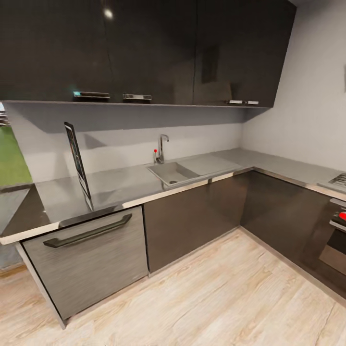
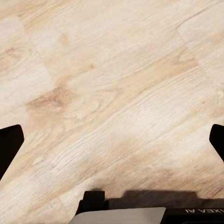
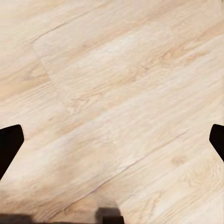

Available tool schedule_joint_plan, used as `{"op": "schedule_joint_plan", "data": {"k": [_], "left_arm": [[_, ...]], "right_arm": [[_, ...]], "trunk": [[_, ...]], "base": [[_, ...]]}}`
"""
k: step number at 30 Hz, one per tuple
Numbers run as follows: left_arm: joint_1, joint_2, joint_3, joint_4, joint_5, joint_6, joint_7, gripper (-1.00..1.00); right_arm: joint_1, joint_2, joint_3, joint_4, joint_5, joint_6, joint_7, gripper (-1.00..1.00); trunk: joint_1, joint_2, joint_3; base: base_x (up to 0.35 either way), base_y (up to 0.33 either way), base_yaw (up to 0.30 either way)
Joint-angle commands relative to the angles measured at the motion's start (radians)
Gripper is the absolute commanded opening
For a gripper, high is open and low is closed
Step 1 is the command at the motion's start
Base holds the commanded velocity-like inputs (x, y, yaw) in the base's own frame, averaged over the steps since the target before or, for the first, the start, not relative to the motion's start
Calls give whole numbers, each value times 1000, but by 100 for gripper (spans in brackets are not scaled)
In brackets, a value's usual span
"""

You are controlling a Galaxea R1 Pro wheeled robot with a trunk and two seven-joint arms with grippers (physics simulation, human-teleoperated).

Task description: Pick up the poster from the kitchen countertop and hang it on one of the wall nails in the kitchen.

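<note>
Left gripper: fingertips are seen wide apart at the frame edges, spread and holding nothing, with just wood floor underneath.
Right gripper: same deal, splayed and unloaded, pointed down at floor planks.
Poster: stood upright on edge on the kitchen countertop, seen nearly edge-on so the print can't really be made out; it's found up and ahead of both hands, off toward the left-hand side.
Long axis: vertical, top tipped back a bit toward the wall, bottom edge near the counter's front lip above the dishwasher front.
Nearer arm: probably the left one, judged from the poster's spot in the head view.
Sink and tap: well apart from the poster, further right.
Wall nails: none can be picked out.
Next: a drive-up is needed before any reach.
</note>
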Motion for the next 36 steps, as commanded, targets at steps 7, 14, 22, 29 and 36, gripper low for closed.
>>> {"op": "schedule_joint_plan", "data": {"k": [7,14,22,29,36], "left_arm": [[0,0,1,-1,0,0,0,100],[0,0,1,0,0,0,0,100],[0,0,1,-1,1,0,0,100],[0,0,1,0,0,0,0,100],[0,0,1,-1,0,0,0,100]], "right_arm": [[0,0,1,1,1,-3,-1,100],[0,0,1,1,1,-3,0,100],[0,0,1,1,1,-3,-1,100],[0,0,1,1,1,-3,-1,100],[0,-2,1,1,1,-2,2,100]], "trunk": [[0,0,-3],[0,0,-6],[0,0,-10],[0,0,-13],[0,0,-15]], "base": [[0,0,282],[0,0,282],[0,0,282],[0,0,282],[0,0,212]]}}
